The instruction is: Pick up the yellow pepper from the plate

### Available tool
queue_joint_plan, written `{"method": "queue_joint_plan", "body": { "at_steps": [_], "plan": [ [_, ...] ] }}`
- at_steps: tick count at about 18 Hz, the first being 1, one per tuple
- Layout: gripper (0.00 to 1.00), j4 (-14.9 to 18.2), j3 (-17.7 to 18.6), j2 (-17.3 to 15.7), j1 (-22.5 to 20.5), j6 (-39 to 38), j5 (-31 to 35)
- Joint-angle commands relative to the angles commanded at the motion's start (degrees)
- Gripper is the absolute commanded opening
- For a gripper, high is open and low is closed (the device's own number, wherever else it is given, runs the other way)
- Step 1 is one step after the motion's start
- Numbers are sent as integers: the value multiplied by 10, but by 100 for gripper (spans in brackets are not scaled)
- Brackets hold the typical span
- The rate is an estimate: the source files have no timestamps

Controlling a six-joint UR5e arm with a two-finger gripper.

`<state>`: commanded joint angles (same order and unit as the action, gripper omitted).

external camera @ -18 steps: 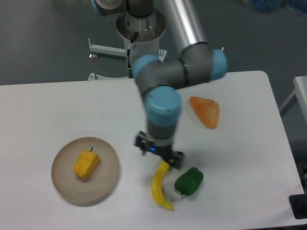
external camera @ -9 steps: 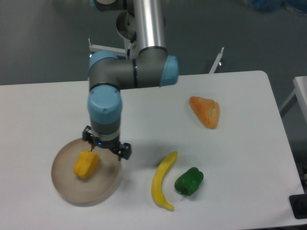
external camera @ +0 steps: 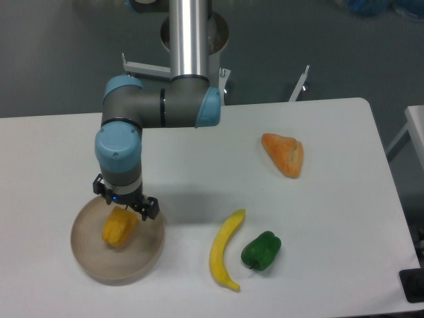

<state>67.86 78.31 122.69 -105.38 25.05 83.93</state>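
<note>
Yellow is the color to look for: your yellow pepper (external camera: 119, 227) lies on the plate (external camera: 142, 255), a bit behind the middle, with bare plate all around it. Your gripper (external camera: 124, 203) hangs right over the pepper's top end, pointing down. You can see that it is wide open, with a finger on either side of the pepper's top.

You can see the plate near the front left part of the white bench (external camera: 66, 152), with its front rim close to the bench's front edge. To the right, well apart from the plate, you have a long banana (external camera: 223, 260), and a green pepper (external camera: 261, 251) sits just beside it. An orange piece of food (external camera: 284, 154) lies far off to the right. You have lots of bare bench behind the plate and to its left.
</note>
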Motion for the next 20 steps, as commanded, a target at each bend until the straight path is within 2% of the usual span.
{"method": "queue_joint_plan", "body": {
  "at_steps": [3,13,15,18,20],
  "plan": [
    [100,-4,4,2,12,0,1],
    [100,-22,4,12,15,6,10],
    [88,-31,4,12,15,7,12],
    [48,-33,4,13,15,10,19],
    [33,-33,3,12,15,19,19]
  ]
}}
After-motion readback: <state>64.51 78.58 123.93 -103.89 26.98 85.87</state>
